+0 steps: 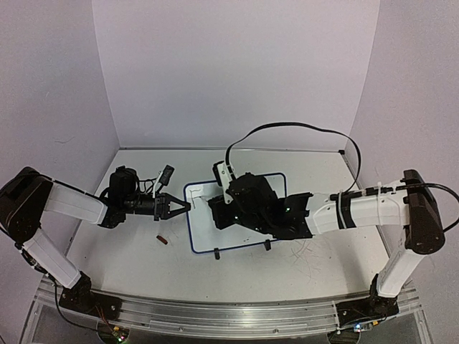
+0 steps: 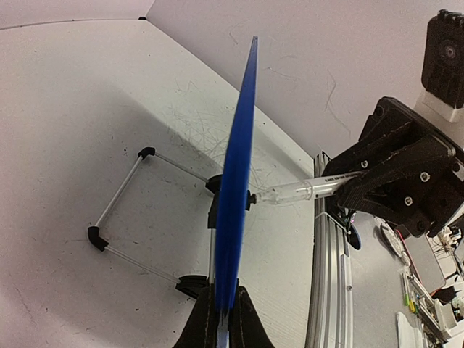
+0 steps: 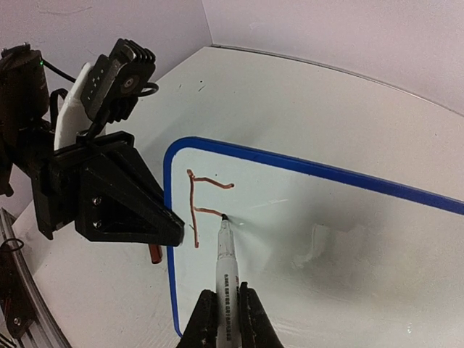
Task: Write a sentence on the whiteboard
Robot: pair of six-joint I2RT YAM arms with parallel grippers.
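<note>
My right gripper (image 3: pixel 221 308) is closed on the marker (image 3: pixel 224 254); my left gripper (image 2: pixel 221 322) clamps the whiteboard (image 3: pixel 341 232) rim. I should press lightly and evenly to finish the letter F (image 3: pixel 193 210).

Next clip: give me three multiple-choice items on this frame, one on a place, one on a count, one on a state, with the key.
1. Where does the left pincer grip the small blue-rimmed rectangular whiteboard? A its far rim; B its left rim; C nowhere.
2. How many letters does the reddish writing hold? A none; B three; C one.
3. The pale-barrelled marker in the right pincer is: A tip on the board; B lifted clear; C capped.

Key: B, it pinches the left rim in the top view; C, only an F shows; A, the tip meets the F's middle bar.
</note>
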